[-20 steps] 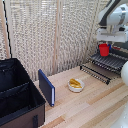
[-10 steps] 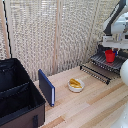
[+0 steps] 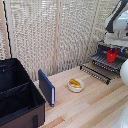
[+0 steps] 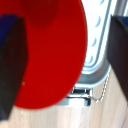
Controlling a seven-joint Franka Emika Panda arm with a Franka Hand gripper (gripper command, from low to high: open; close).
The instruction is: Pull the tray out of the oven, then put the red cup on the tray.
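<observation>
The red cup [image 3: 112,55] is upright over the tray [image 3: 102,61], a ribbed metal one pulled out above the oven's dropped door [image 3: 95,73]. I cannot tell whether the cup rests on the ribs. The arm hides most of the oven [image 3: 101,50]. My gripper [image 3: 113,49] is astride the cup's rim from above. In the wrist view the red cup [image 4: 50,50] fills the space between my gripper's [image 4: 65,55] fingers. It lies against one dark finger [image 4: 10,70]. The other finger [image 4: 121,45] stands apart from it, with the tray's pale ribs [image 4: 97,47] showing in the gap. The gripper is open.
A white bowl with yellow contents [image 3: 75,84] sits mid-table. A blue flat panel [image 3: 46,87] stands upright beside a big black case [image 3: 17,97] at the exterior view's left. A bamboo blind [image 3: 55,35] backs the table. A white rounded body [image 3: 123,70] is at the right edge.
The gripper and the red cup have moved toward the exterior view's right and lower, down over the pulled-out tray.
</observation>
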